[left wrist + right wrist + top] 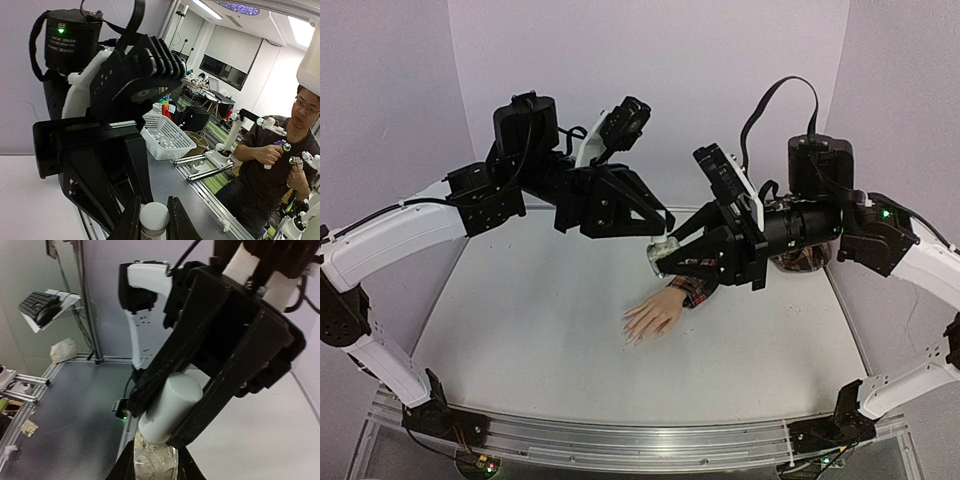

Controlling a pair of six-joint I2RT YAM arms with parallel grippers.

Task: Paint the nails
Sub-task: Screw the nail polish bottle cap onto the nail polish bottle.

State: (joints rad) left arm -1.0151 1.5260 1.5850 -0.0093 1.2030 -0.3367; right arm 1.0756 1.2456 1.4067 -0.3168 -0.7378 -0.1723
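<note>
A small clear bottle (661, 255) with a white cap is held in the air between both grippers, above the plaid sleeve (697, 288). My right gripper (663, 264) is shut on the bottle's clear body (156, 458). My left gripper (662, 238) is shut on the white cap (154, 215), which also shows in the right wrist view (172, 407). The skin-coloured mannequin hand (651, 316) lies flat on the table below, its fingers pointing to the near left. Its nails (633, 337) are too small to make out.
White walls close the table in at the back and both sides. An aluminium rail (640, 440) runs along the near edge by the arm bases. A white basket (167, 136) and a person (280, 165) are beyond the table.
</note>
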